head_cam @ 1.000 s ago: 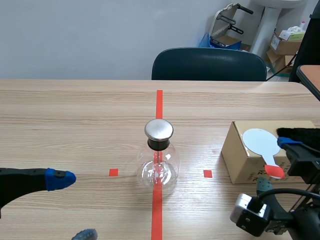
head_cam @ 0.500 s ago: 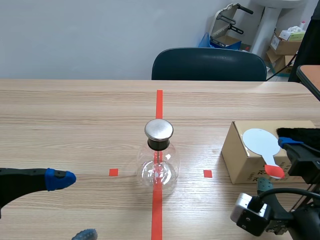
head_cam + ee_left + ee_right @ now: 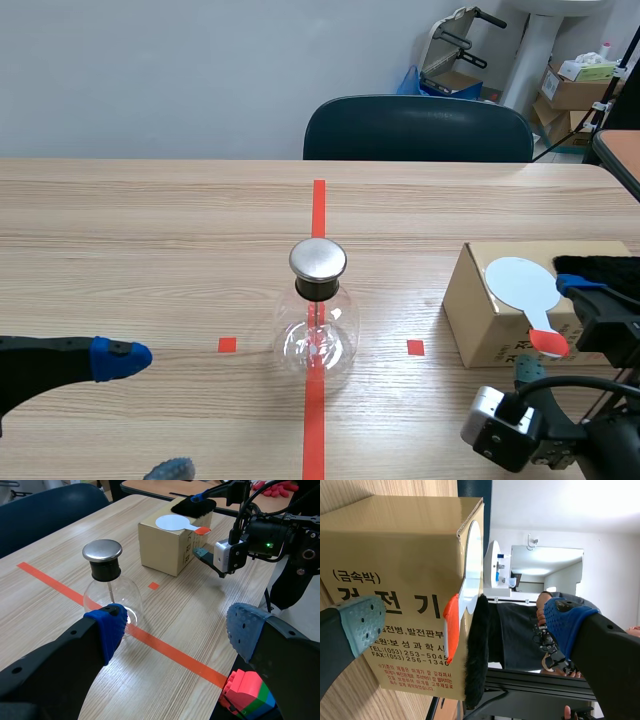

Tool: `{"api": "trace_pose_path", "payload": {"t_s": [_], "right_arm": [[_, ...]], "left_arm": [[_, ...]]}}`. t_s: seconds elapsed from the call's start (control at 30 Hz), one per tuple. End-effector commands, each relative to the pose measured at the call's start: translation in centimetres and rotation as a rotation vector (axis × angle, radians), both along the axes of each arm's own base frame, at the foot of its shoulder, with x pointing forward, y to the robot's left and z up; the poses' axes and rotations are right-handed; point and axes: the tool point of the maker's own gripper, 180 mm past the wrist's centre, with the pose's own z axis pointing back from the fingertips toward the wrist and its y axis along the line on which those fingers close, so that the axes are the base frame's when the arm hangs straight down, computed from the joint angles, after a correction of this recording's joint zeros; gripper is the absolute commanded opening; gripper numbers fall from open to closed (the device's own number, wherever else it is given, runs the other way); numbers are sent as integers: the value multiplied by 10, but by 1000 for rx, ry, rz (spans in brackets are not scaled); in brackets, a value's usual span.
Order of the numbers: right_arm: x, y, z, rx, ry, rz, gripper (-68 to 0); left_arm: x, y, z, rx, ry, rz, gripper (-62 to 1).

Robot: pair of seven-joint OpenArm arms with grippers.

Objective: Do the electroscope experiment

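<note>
The glass flask electroscope (image 3: 317,325) with its metal cap (image 3: 318,258) stands on the red tape line at the table's middle. A white paddle with a red handle (image 3: 522,287) and a black fur cloth (image 3: 600,268) lie on the cardboard box (image 3: 490,325) at the right. My right gripper (image 3: 555,328) is open at the box's near edge. In the right wrist view the paddle's handle (image 3: 451,625) and the cloth (image 3: 479,650) sit between its fingers (image 3: 362,622). My left gripper (image 3: 145,415) is open at the left, with the flask (image 3: 107,587) just ahead of it.
A dark blue chair (image 3: 418,128) stands behind the table's far edge. Boxes and clutter (image 3: 575,85) fill the back right corner. Below the left gripper a red, green and blue toy block (image 3: 243,692) shows past the table's edge. The right arm's camera housing (image 3: 225,555) sits beside the box (image 3: 167,545).
</note>
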Motion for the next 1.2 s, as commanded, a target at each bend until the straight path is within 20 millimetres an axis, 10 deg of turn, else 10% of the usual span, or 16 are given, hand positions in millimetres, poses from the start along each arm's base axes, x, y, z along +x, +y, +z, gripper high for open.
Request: {"api": "trace_pose_path", "payload": {"t_s": [0.0, 1.17], "right_arm": [[7, -2, 9, 0, -34, -5, 4], [-3, -5, 5, 7, -16, -16, 4]], "left_arm": [[-1, -6, 9, -40, -9, -9, -170], [0, -6, 6, -24, 1, 0, -170]]}}
